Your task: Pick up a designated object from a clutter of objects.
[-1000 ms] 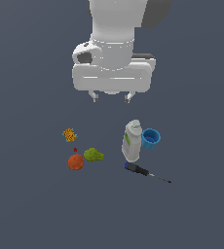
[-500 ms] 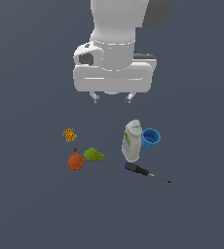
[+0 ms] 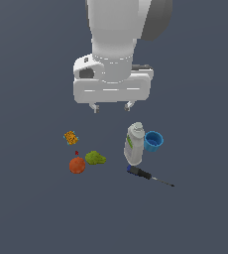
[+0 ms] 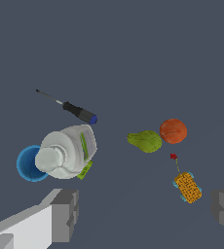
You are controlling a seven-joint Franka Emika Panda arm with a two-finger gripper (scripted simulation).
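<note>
The olive-green lumpy pear-like object [image 3: 94,158] lies on the grey floor beside the orange-red ball [image 3: 77,165]; it also shows in the wrist view [image 4: 145,141] next to the ball [image 4: 173,131]. My gripper [image 3: 112,106] hangs open and empty well above the clutter, its fingers [image 4: 64,215] spread wide apart. The yellow-orange speckled bit [image 3: 71,137] lies toward the exterior view's left. The white bottle [image 3: 134,144], blue cup [image 3: 153,141] and blue-handled screwdriver [image 3: 148,175] lie toward the exterior view's right.
A tiny red speck [image 3: 77,153] sits between the speckled bit and the ball. The floor [image 3: 31,208] is plain dark grey all around the clutter.
</note>
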